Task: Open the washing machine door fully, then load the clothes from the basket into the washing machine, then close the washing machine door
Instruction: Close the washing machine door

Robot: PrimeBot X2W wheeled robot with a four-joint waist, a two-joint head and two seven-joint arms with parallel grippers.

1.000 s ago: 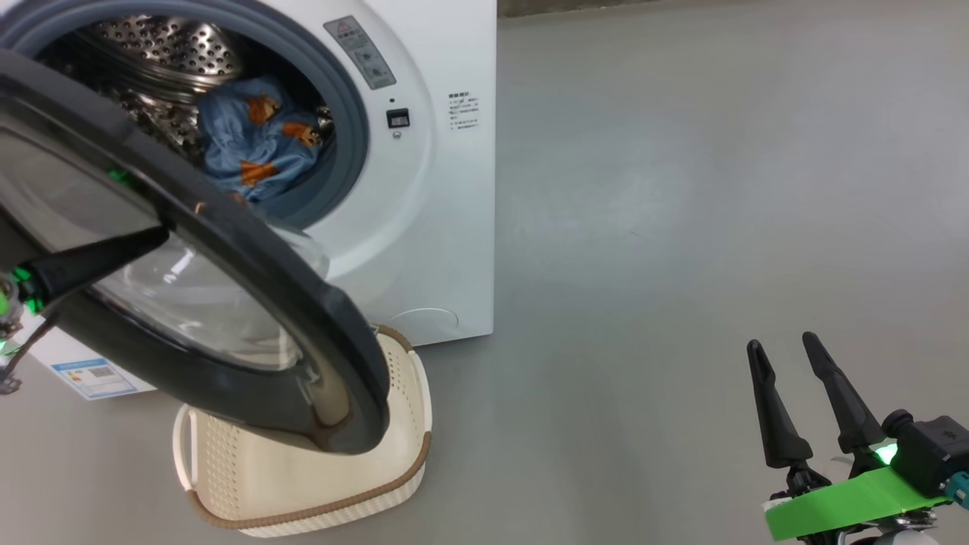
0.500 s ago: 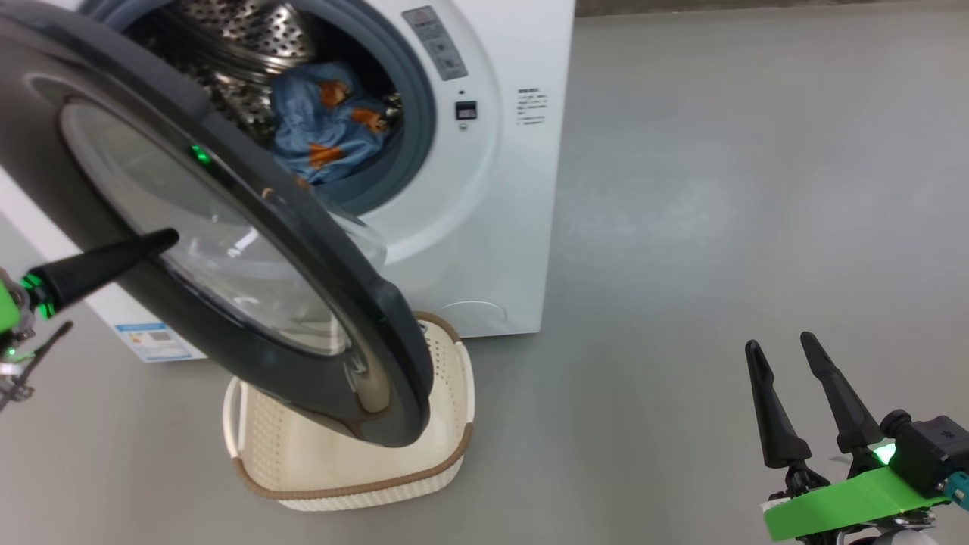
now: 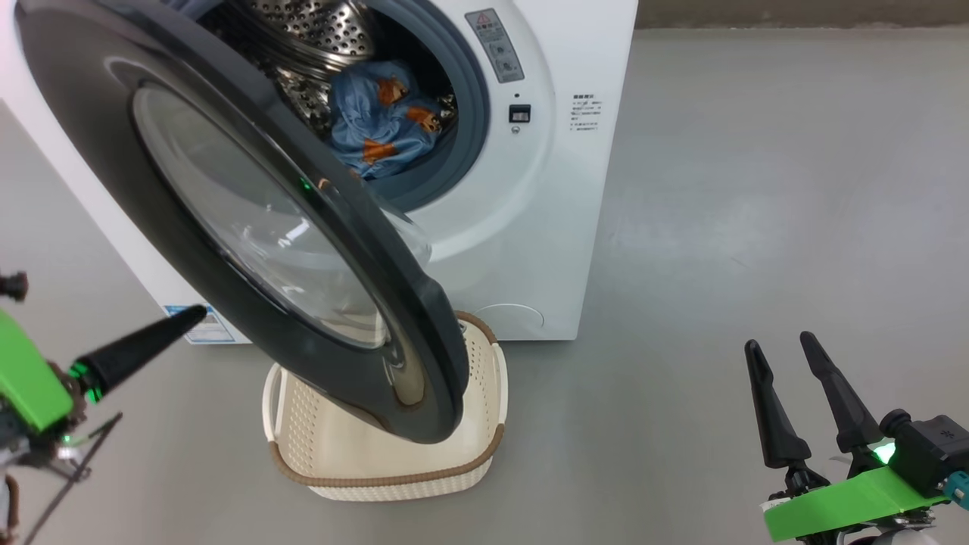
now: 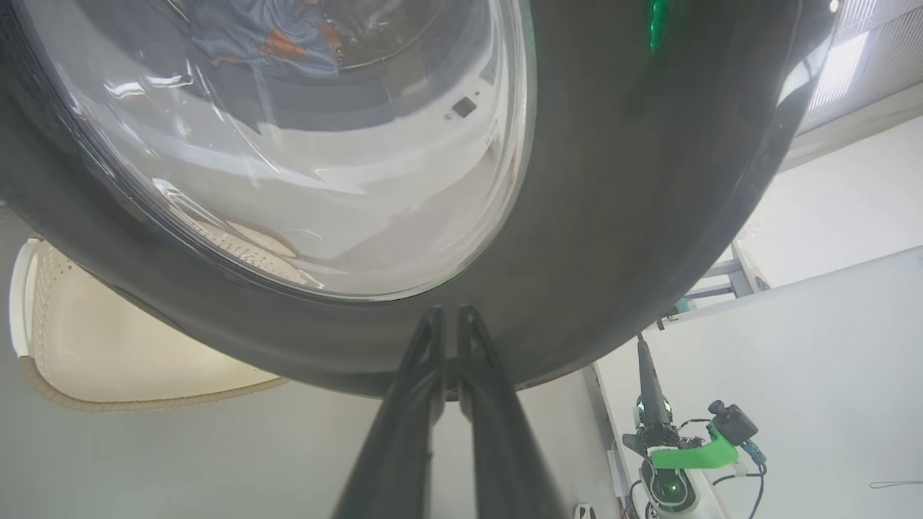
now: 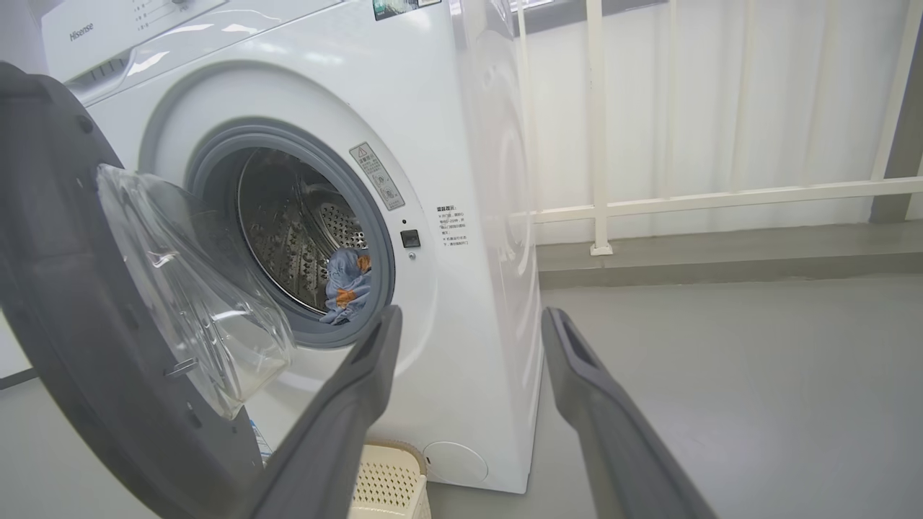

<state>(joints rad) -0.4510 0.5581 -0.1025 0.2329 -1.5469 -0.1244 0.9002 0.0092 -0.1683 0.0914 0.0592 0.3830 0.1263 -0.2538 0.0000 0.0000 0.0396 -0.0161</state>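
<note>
**Washer** (image 3: pixel 545 227): white front-loader standing on a grey floor (image 3: pixel 757 189). Its steel drum is exposed, and all positions below are given relative to it.

**Door** (image 3: pixel 257 219): a black rim around a bulging clear bowl. It is hinged at the washer's left side and stands partly open, swung out from the front so that its free edge hangs forward of the opening and above the basket.

**Basket** (image 3: pixel 394 488): cream and perforated with a brown rim. It sits on the floor just in front of the washer's base, with its rear part hidden under the door's lower edge.

**Clothes** (image 3: pixel 382 125): a light blue bundle with orange-brown prints. It lies inside the drum, low and close to the gasket.

**Right gripper** (image 3: pixel 780 344): well to the right of the washer and clear of everything. Its fingers are spread wide apart and hold nothing. In the right wrist view they point towards the washer's front corner.

**Left gripper** (image 3: pixel 198 312): at the washer's lower left. Its fingers are pressed together into a single point aimed at the outer face of the door's rim. Whether the tip touches the rim cannot be told.

**Label** (image 3: pixel 216 333): small and blue-white, low on the washer's front, just behind the left gripper's tip.
</note>
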